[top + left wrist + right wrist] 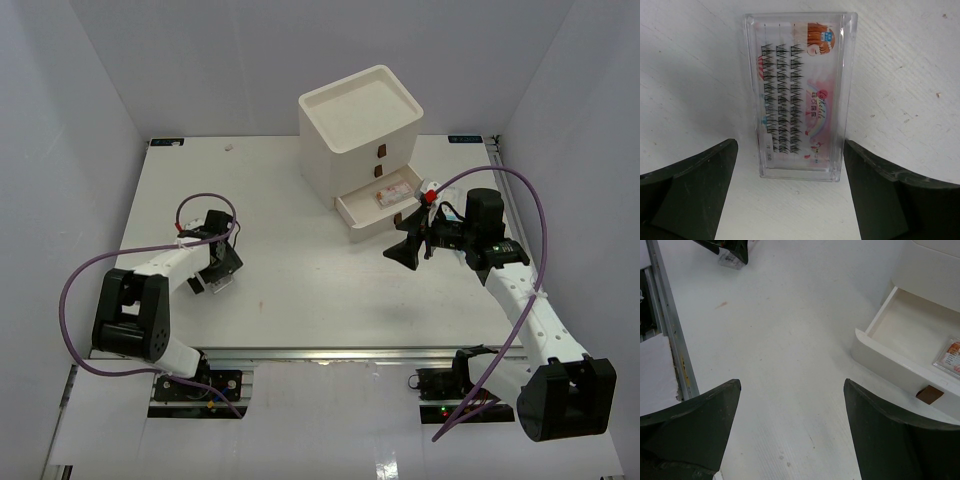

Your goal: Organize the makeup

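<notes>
Left gripper (790, 150): wide open, holding nothing. Two dark fingers (690, 190) far apart, one on each side. Right between them, flat on the white table (900, 60): a clear little case of false lashes (800, 95). Rows of black lashes inside, plus a pink picture card with a cartoon girl at the far end. Near end of the case in between the fingertips, the rest of it straight ahead of the gripper. A small gap on the left side. Very close to the finger on the right, too close to tell if touching.

Right gripper (790, 390): wide open as well, nothing in it. Hanging above bare table. Ahead of it and to its right: the bottom drawer (890, 335) of a white drawer box (360, 125), pulled out. Inside, at the far right, another case (951, 357) with a pink and orange card, only partly in view. On the drawer's front, a small brown handle (930, 395). Far ahead and to the left: the other gripper over its case.
</notes>
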Motion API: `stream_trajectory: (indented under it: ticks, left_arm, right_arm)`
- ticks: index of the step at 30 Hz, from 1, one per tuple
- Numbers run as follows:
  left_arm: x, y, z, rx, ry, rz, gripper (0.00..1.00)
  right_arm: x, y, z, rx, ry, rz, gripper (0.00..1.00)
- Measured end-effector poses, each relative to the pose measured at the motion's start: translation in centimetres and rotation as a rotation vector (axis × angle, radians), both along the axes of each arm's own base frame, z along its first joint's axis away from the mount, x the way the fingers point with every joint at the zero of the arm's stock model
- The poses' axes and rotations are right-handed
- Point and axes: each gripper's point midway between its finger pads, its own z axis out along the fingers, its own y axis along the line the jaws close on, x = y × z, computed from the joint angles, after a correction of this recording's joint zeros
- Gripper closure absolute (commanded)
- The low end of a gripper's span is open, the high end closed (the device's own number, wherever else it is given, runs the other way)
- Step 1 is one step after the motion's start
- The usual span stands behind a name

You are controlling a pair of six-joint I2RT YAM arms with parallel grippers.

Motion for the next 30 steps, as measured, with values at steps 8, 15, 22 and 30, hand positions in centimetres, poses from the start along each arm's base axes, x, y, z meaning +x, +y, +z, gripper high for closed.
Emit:
stream_trajectory:
  ticks: [8, 15, 22, 30]
  left_arm:
    - [0.1, 0.1, -0.1, -0.012, 0.002, 0.013, 0.16]
    - [0.7, -0.2, -0.2, -0.037, 0.001, 0.027, 0.38]
    - [0.8, -0.7, -0.1, -0.068, -0.002, -0.002, 0.78]
    - [3.3, -8.3, 5.8, -0.307, -0.224, -0.388, 0.93]
  right_arm:
    - [0.0, 0.0, -0.2, 0.001, 0.009, 0.001, 0.10]
    - [0.0, 0.1, -0.3, 0.003, 0.015, 0.003, 0.10]
    - [0.0, 0.1, -0.2, 0.006, 0.019, 0.005, 0.10]
    - [0.5, -1.1, 0.2, 0.013, 0.005, -0.035, 0.10]
